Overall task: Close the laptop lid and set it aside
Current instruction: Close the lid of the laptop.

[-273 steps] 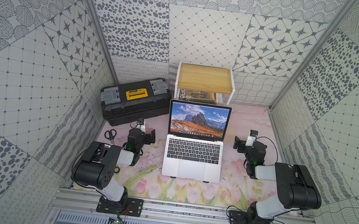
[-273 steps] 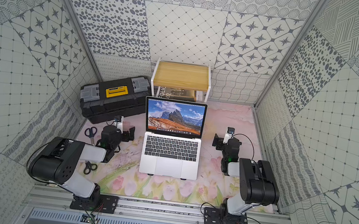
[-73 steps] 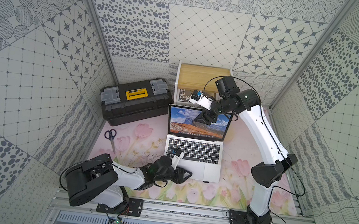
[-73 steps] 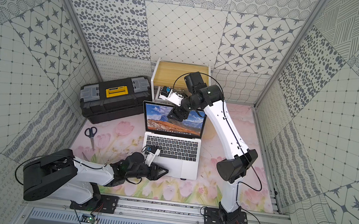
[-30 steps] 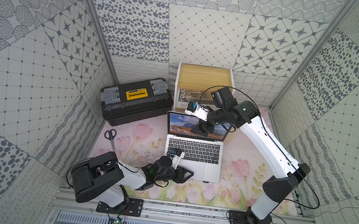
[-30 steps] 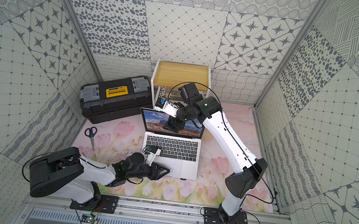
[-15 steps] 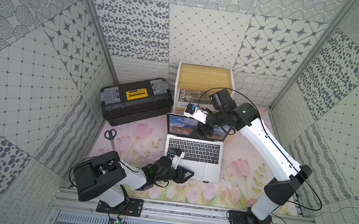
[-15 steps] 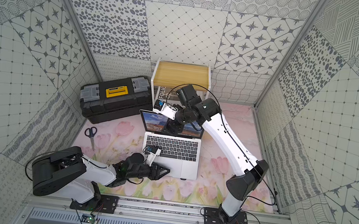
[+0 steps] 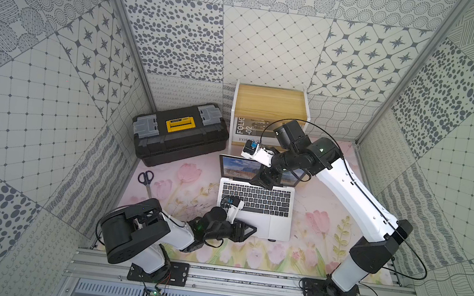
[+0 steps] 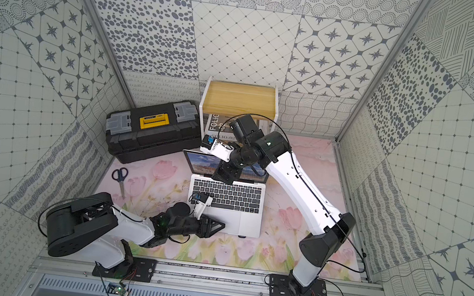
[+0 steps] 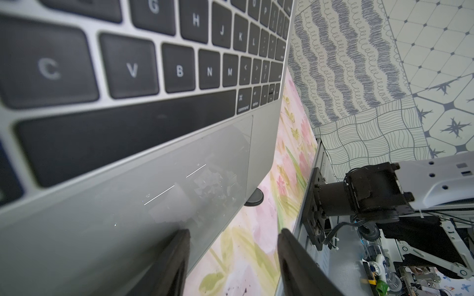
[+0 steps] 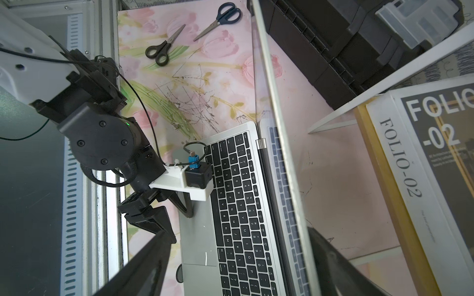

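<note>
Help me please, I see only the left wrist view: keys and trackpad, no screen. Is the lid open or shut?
Observer: Open. The lid is raised and its screen shows a mountain picture.
Operator: Where is the right claw?
Observer: The right claw straddles the lid's top edge, jaws wide, with one finger behind the lid.
Operator: What lies to the left of the laptop?
Observer: Two pairs of scissors lie on the mat there.

Toolbox (image 9: pixel 180 135) left of laptop (image 9: pixel 266 200)
</note>
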Action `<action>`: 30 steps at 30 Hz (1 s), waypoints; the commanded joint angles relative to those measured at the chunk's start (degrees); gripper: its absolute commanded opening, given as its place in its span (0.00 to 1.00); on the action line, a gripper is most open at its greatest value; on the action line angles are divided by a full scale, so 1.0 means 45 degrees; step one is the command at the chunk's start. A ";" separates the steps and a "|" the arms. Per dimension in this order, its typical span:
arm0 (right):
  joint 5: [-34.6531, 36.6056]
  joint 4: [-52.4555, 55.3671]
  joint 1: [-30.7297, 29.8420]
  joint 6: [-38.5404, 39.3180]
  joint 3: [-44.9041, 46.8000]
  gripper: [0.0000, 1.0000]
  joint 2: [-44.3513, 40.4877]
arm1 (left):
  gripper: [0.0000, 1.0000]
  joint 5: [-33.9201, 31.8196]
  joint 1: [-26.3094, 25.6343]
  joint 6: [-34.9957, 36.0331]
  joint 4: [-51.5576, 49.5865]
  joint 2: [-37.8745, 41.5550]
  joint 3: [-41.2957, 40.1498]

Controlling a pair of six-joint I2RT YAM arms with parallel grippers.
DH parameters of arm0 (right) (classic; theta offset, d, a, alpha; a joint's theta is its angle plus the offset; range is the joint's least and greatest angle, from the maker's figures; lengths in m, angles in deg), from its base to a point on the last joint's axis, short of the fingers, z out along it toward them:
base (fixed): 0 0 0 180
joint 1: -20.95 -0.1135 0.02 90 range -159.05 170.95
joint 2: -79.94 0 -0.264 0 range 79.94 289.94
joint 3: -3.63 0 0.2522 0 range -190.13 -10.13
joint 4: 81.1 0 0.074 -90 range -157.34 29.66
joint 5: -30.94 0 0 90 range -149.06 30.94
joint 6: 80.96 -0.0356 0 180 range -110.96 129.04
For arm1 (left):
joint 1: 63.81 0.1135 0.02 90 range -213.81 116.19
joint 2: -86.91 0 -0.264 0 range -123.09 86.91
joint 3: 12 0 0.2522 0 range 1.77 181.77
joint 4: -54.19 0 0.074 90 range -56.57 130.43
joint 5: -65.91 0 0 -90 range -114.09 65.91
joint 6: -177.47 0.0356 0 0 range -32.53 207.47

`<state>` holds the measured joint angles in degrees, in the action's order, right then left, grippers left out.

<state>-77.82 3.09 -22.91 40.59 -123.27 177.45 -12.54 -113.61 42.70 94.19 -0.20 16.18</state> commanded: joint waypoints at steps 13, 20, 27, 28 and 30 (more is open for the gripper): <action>-0.0173 0.1045 -0.0827 -0.1286 0.1282 0.84 -0.0720 | 0.59 -0.1571 0.0012 -0.0031 -0.1547 -0.0267 -0.0165; 0.0057 0.0893 -0.0938 -0.1549 0.1534 0.87 -0.0831 | 0.59 -0.1584 0.0012 -0.0050 -0.1505 -0.0251 -0.0181; 0.0982 0.0968 -0.0939 -0.2038 0.0512 0.96 -0.0522 | 0.59 -0.1559 0.0015 -0.0060 -0.1414 -0.0254 -0.0191; 0.1015 0.0981 -0.0938 -0.2056 0.0306 0.97 -0.0501 | 0.59 -0.1569 0.0020 -0.0069 -0.1411 -0.0266 -0.0185; 0.1158 0.1049 -0.0944 -0.2145 -0.0166 0.97 -0.0434 | 0.59 -0.1562 0.0022 -0.0070 -0.1363 -0.0268 -0.0179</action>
<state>-73.45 4.84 -26.82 32.94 -121.21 174.81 -12.45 -113.61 42.50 95.63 -0.73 15.85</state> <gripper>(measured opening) 0.966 0.587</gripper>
